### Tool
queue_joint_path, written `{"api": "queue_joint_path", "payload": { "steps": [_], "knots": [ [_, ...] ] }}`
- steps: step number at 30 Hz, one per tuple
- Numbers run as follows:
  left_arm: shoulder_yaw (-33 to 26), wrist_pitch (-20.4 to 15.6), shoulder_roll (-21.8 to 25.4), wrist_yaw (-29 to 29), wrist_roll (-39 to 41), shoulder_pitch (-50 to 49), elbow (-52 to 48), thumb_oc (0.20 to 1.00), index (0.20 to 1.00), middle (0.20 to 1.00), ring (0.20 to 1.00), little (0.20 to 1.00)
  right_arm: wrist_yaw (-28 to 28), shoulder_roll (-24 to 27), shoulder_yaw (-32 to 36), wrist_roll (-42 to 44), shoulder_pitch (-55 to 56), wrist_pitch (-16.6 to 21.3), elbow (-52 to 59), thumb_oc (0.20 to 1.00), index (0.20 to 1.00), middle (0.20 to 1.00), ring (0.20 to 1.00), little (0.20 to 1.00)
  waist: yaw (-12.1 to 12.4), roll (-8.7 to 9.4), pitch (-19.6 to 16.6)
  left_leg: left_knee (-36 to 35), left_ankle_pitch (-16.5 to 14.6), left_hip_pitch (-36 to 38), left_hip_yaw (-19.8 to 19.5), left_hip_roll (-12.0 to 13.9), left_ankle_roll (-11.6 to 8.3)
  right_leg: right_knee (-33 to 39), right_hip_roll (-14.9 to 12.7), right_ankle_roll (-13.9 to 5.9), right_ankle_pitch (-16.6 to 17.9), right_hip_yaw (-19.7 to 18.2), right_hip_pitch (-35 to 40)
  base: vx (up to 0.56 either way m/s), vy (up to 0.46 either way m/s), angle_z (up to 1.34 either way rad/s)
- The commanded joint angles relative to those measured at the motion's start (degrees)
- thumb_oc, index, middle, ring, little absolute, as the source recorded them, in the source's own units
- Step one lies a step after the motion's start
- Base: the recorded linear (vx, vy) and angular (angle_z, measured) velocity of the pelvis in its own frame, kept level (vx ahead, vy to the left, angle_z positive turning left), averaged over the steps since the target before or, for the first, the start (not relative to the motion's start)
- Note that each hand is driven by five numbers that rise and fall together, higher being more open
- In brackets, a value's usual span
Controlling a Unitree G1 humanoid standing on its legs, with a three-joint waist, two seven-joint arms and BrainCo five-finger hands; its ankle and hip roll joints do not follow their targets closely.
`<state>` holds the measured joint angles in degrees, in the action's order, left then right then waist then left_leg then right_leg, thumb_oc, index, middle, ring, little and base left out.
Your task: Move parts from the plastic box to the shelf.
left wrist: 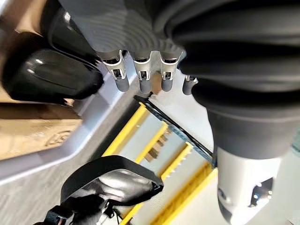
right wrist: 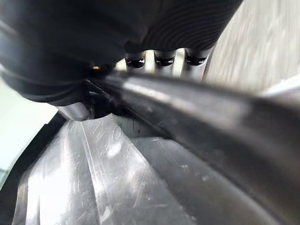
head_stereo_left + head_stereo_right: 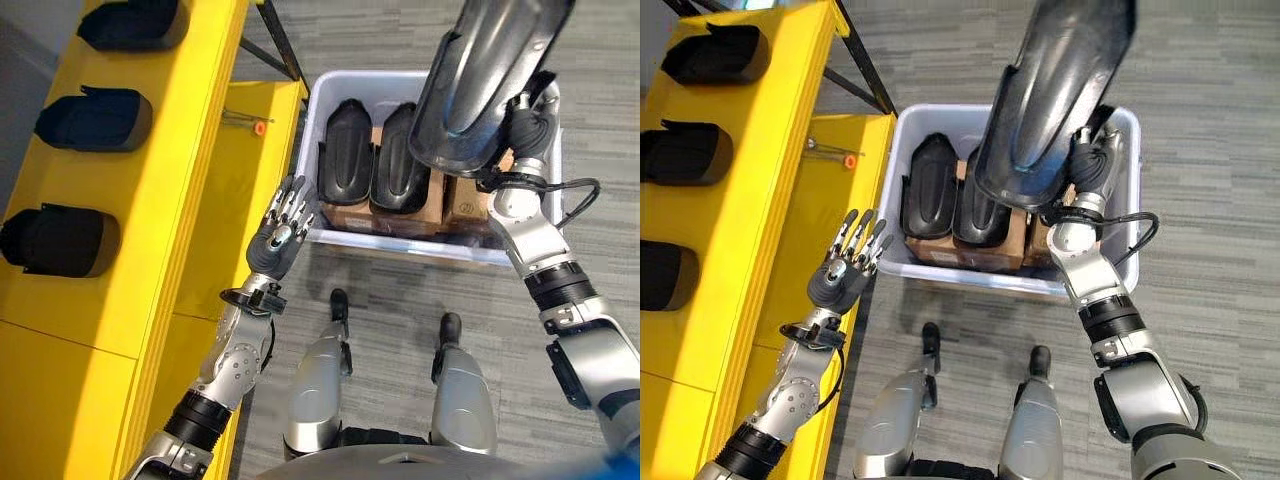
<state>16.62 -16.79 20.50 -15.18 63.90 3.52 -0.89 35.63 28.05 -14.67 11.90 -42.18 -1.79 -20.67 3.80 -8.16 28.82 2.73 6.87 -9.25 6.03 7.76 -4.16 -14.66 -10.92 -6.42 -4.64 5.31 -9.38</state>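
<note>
Raised closest to the head camera, a large dark part (image 3: 1055, 95) is gripped at its lower edge by the right hand (image 3: 1095, 165), whose fingers curl round the rim; it hangs tilted above the box (image 3: 322, 100) and hides much of the box's right half. Under it, in the box, two more dark parts (image 3: 346, 155) stand side by side against cardboard (image 3: 345, 214).

Off to the left, the left hand (image 3: 277, 235) is held up in the air with straight, spread fingers (image 3: 297, 200), carrying nothing, between the box's near left corner and the shelf (image 3: 195, 130). That yellow shelf runs along the left side; three dark parts (image 3: 60, 240) lie in a row on its upper level, well apart from each other. A small orange-tipped item (image 3: 259, 127) lies on the lower yellow level near the box's far left corner. Grey carpet (image 3: 1200, 200) lies around the box.
</note>
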Motion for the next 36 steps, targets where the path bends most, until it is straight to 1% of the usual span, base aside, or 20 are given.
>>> {"api": "queue_joint_path", "payload": {
  "steps": [1, 3, 4, 8, 10, 11, 13, 17, 18, 20, 23, 27, 28, 29, 30, 31, 32, 33, 34, 36],
  "knots": [
    [-1.5, 0.0, 1.1, -1.8, -1.9, -1.5, -2.9, 1.000, 1.000, 1.000, 1.000, 1.000, -7.2, -0.3, 0.1, 7.9, -0.5, 1.5, 5.4, 0.200, 0.200, 0.200, 0.200, 0.200, 1.9, 3.76, -4.5, 0.3, -3.7, -1.1, -2.1, -0.2, -0.37, -1.8, 3.1, 4.54, -4.8, 5.6, 2.6, 0.08, 0.013, 0.11],
    [-2.2, 0.5, 0.9, -1.6, -2.4, -2.4, -2.8, 1.000, 1.000, 1.000, 1.000, 1.000, -9.9, -1.3, -0.5, 11.8, 0.9, 1.5, 6.4, 0.200, 0.200, 0.200, 0.200, 0.200, 2.2, 4.18, -5.4, -0.3, -3.4, -0.2, -2.5, 0.1, -0.58, -1.2, 3.2, 4.57, -4.9, 6.2, 4.2, 0.10, 0.035, 0.11],
    [-2.7, 0.6, 0.8, -1.5, -2.5, -3.3, -2.5, 1.000, 1.000, 1.000, 1.000, 1.000, -13.3, -2.4, -0.8, 13.7, 2.3, 1.4, 7.2, 0.200, 0.200, 0.200, 0.200, 0.200, 2.6, 4.57, -6.2, -0.8, -3.1, 0.6, -2.8, 0.3, -0.71, -0.7, 3.3, 4.62, -5.0, 6.7, 5.4, 0.12, 0.057, 0.13],
    [-4.1, 1.1, 0.4, -1.6, -3.0, -5.4, -1.7, 1.000, 1.000, 1.000, 1.000, 1.000, -18.3, -5.5, -3.6, 18.8, 5.2, 0.6, 8.8, 0.200, 0.200, 0.200, 0.200, 0.200, 4.0, 5.53, -8.3, -1.7, -2.7, 2.1, -4.1, 0.2, -0.70, 0.5, 3.5, 4.63, -5.0, 8.1, 8.5, 0.12, 0.080, 0.15],
    [-4.6, 1.2, 0.1, -1.8, -3.9, -6.4, -1.1, 1.000, 1.000, 1.000, 1.000, 1.000, -20.0, -7.4, -5.3, 20.1, 6.2, 0.1, 9.4, 0.200, 0.200, 0.200, 0.200, 0.200, 4.9, 6.05, -9.3, -1.8, -2.7, 2.7, -4.9, -0.1, -0.53, 1.1, 3.5, 4.63, -5.1, 9.1, 10.2, 0.10, 0.094, 0.26],
    [-4.6, 1.2, 0.1, -1.8, -3.9, -6.4, -1.1, 1.000, 1.000, 1.000, 1.000, 1.000, -20.0, -7.4, -5.3, 20.1, 6.2, 0.1, 9.4, 0.200, 0.200, 0.200, 0.200, 0.200, 4.9, 6.05, -9.3, -1.8, -2.7, 2.7, -4.9, -0.1, -0.53, 1.1, 3.5, 4.63, -5.1, 9.1, 10.2, 0.10, 0.113, 0.17],
    [-5.0, 1.3, 0.1, -2.4, -6.1, -7.3, -0.7, 1.000, 1.000, 1.000, 1.000, 1.000, -21.6, -9.5, -7.0, 23.0, 7.2, -0.4, 10.2, 0.200, 0.200, 0.200, 0.200, 0.200, 6.3, 6.59, -10.5, -1.9, -3.0, 3.4, -5.9, -0.9, -0.14, 2.1, 3.5, 4.39, -5.0, 10.3, 12.2, 0.11, 0.173, 0.23],
    [-4.7, 0.7, 1.0, -3.1, -9.2, -8.0, -0.9, 1.000, 1.000, 1.000, 1.000, 1.000, -23.4, -12.3, -9.3, 28.8, 8.1, 0.0, 10.5, 0.200, 0.200, 0.200, 0.200, 0.200, 8.1, 7.50, -11.7, -2.4, -3.7, 4.2, -6.8, -2.2, 0.71, 4.6, 2.7, 3.13, -4.1, 11.8, 14.6, 0.04, 0.175, 0.25],
    [-4.7, 0.5, 1.1, -3.2, -9.4, -8.0, -1.0, 1.000, 1.000, 1.000, 1.000, 1.000, -23.7, -12.4, -9.4, 29.8, 8.2, -0.2, 10.6, 0.200, 0.200, 0.200, 0.200, 0.200, 8.2, 7.56, -11.7, -2.5, -3.7, 4.3, -6.8, -2.3, 0.78, 4.8, 2.6, 3.01, -4.0, 11.9, 14.8, 0.01, 0.212, 0.21],
    [-4.6, 0.3, 1.6, -4.1, -10.8, -8.4, -1.5, 1.000, 1.000, 1.000, 1.000, 1.000, -25.2, -13.9, -10.4, 30.3, 9.5, 0.4, 10.6, 0.200, 0.200, 0.200, 0.200, 0.200, 9.1, 8.01, -12.7, -3.2, -3.8, 4.9, -7.0, -3.3, 1.58, 6.6, 1.3, 1.39, -2.6, 12.7, 15.9, 0.00, 0.242, 0.24],
    [-3.9, 0.3, 1.9, -4.1, -11.0, -8.2, -1.7, 1.000, 1.000, 1.000, 1.000, 1.000, -26.0, -15.1, -11.6, 30.6, 11.4, 1.6, 11.4, 0.200, 0.200, 0.200, 0.200, 0.200, 9.5, 8.51, -13.8, -4.5, -4.0, 5.8, -6.5, -4.4, 2.95, 8.2, -0.1, -0.56, -0.5, 13.0, 16.5, -0.02, 0.243, 0.20],
    [-3.0, -0.8, 1.8, -1.8, -12.3, -8.0, -1.8, 1.000, 1.000, 1.000, 1.000, 1.000, -27.4, -17.0, -12.4, 30.3, 13.2, 2.7, 11.6, 0.200, 0.200, 0.200, 0.200, 0.200, 9.5, 9.21, -14.7, -6.0, -4.9, 7.4, -5.2, -5.3, 4.40, 7.1, -1.8, -1.47, 3.7, 13.7, 14.5, -0.04, 0.137, -0.01],
    [-2.9, -1.0, 1.8, -1.5, -12.3, -8.0, -1.8, 1.000, 1.000, 1.000, 1.000, 1.000, -27.6, -17.2, -12.6, 30.4, 13.3, 2.7, 11.6, 0.200, 0.200, 0.200, 0.200, 0.200, 9.5, 9.24, -14.7, -6.1, -5.0, 7.5, -5.1, -5.4, 4.57, 6.7, -1.8, -1.54, 3.9, 13.8, 14.1, -0.07, 0.099, -0.41],
    [-2.4, -1.8, 2.0, 0.1, -12.8, -7.5, -1.7, 1.000, 1.000, 1.000, 1.000, 1.000, -28.6, -17.9, -13.1, 30.5, 14.6, 3.4, 11.7, 0.200, 0.200, 0.200, 0.200, 0.200, 8.7, 9.34, -15.3, -6.7, -5.6, 7.6, -5.6, -6.2, 5.90, 3.8, 0.4, -1.25, 2.6, 11.1, 12.7, -0.04, 0.064, -0.43],
    [-2.2, -1.6, 1.9, 0.1, -12.8, -7.3, -1.5, 1.000, 1.000, 1.000, 1.000, 1.000, -28.5, -17.7, -13.3, 30.4, 15.1, 3.8, 11.9, 0.200, 0.200, 0.200, 0.200, 0.200, 8.1, 9.48, -15.5, -6.7, -5.8, 7.4, -6.4, -6.8, 6.27, 3.4, 2.0, -1.00, 1.8, 9.0, 12.5, -0.03, 0.051, -0.30],
    [-1.6, -1.2, 1.6, 0.0, -13.2, -6.9, -0.8, 1.000, 1.000, 1.000, 1.000, 1.000, -28.1, -17.2, -13.7, 30.9, 16.2, 4.6, 12.4, 0.200, 0.200, 0.200, 0.200, 0.200, 7.0, 9.67, -16.2, -6.9, -5.6, 7.1, -8.3, -8.0, 6.84, 2.6, 5.7, -0.18, 1.2, 5.2, 11.5, 0.02, -0.001, 0.34],
    [-1.3, -0.1, 1.4, -0.5, -12.8, -6.7, -0.7, 1.000, 1.000, 1.000, 1.000, 1.000, -27.5, -16.4, -13.6, 30.4, 17.4, 5.1, 13.2, 0.200, 0.200, 0.200, 0.200, 0.200, 6.1, 9.97, -16.8, -7.6, -5.2, 6.9, -11.3, -10.0, 7.00, 2.2, 10.3, 1.39, 0.4, 2.0, 10.4, 0.02, -0.004, 0.84],
    [-1.3, 0.4, 1.2, -1.1, -12.5, -6.7, -0.6, 1.000, 1.000, 1.000, 1.000, 1.000, -27.5, -16.1, -13.5, 30.4, 17.7, 5.2, 13.3, 0.200, 0.200, 0.200, 0.200, 0.200, 5.9, 10.02, -17.0, -7.7, -5.0, 6.9, -12.4, -10.8, 7.03, 2.2, 11.9, 1.95, 0.3, 0.7, 9.9, 0.00, -0.033, 0.94],
    [-1.5, 1.0, 0.8, -2.4, -12.3, -6.9, 0.0, 1.000, 1.000, 1.000, 1.000, 1.000, -27.7, -15.7, -13.2, 30.2, 17.7, 5.3, 13.1, 0.200, 0.200, 0.200, 0.200, 0.200, 5.3, 10.09, -17.0, -7.7, -4.8, 6.9, -14.4, -12.0, 7.08, 2.5, 14.6, 2.95, 0.1, -1.9, 9.3, -0.01, -0.055, 0.52],
    [-1.5, 1.7, 0.0, -4.0, -12.6, -7.0, 1.2, 1.000, 1.000, 1.000, 1.000, 1.000, -27.6, -15.2, -12.7, 30.6, 17.6, 5.4, 13.0, 0.200, 0.200, 0.200, 0.200, 0.200, 4.2, 10.05, -17.0, -7.7, -4.5, 7.3, -16.8, -13.1, 7.28, 2.4, 18.2, 4.07, 0.1, -6.6, 8.6, -0.01, -0.138, 0.81]
  ]
}}
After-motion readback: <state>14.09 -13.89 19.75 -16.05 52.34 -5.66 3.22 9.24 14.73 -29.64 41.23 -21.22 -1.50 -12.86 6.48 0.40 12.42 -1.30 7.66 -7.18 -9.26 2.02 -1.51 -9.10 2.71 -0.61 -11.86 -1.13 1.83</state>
